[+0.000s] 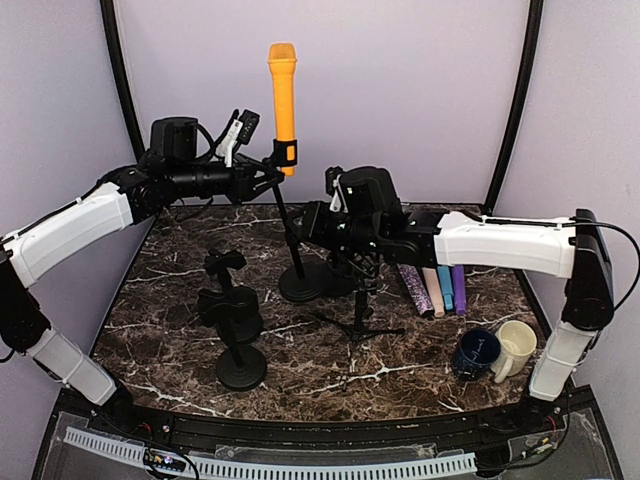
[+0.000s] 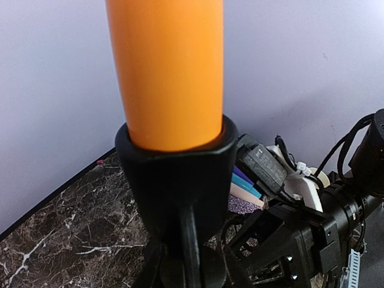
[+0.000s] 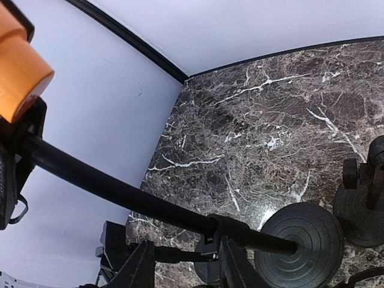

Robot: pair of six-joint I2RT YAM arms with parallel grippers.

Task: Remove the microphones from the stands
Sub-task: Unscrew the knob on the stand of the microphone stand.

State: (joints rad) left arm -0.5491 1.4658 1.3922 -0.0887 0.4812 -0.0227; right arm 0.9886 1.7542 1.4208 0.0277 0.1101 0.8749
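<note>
At far left, left gripper [image 1: 270, 172], grip unclear, apparently steadies the stand [image 1: 290, 230]; right gripper [image 3: 187, 249], fingers [image 3: 143, 267] parted and empty, is near the stand's pole.

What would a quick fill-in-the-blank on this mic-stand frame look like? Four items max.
1. The microphone is coloured ___.
2. The stand that holds it rests on a ___ base, not on tripod legs.
3. Next to the cream mug stands a dark ___ mug.
4. The gripper nearest the clip belongs to the ___ arm.
Missing words: orange; round; blue; left.
</note>
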